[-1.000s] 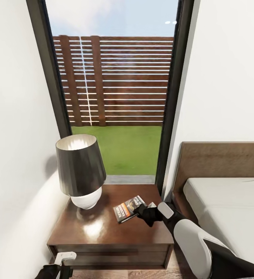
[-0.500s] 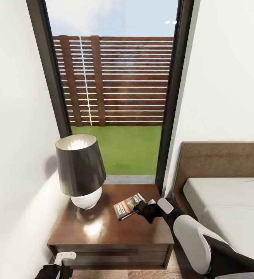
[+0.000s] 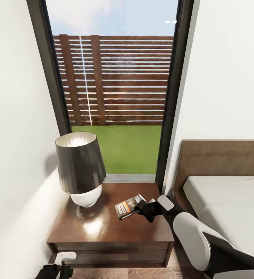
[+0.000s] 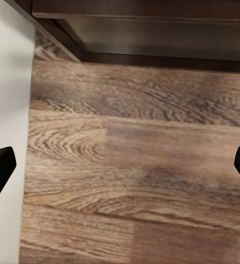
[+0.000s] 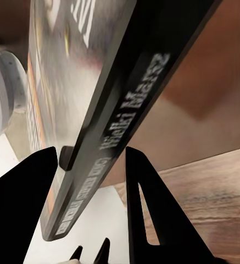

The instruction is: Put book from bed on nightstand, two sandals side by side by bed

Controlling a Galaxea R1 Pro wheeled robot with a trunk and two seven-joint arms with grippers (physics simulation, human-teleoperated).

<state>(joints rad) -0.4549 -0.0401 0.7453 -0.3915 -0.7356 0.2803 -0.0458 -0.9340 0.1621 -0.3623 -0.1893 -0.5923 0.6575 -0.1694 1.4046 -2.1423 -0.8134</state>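
Step in hand: placing the book (image 3: 130,206) on the nightstand (image 3: 103,228). Right pincer (image 3: 145,209) is clamped on the book's near-right edge; the right wrist view shows the spine (image 5: 114,126) between the two dark fingers (image 5: 139,192), book tilted rather than flat. In the head view the book sits over the right half of the glossy tabletop, right of the lamp (image 3: 81,168) and apart from it; whether its far-left edge already touches the wood cannot be told. Bed (image 3: 227,209) lies to the right, mattress bare in the visible part. Left pincer (image 4: 120,165) hangs low in front of the nightstand, spread wide with nothing between its tips, pointing at the wood-plank floor (image 4: 130,181). Next move likely calls for lowering the book until it lies flat on the tabletop, then releasing and pulling the arm back without dragging it toward the edge or bumping the lamp. Sandals remain to be done. Containers: the nightstand drawer fronts (image 3: 111,254) look closed, contents hidden.
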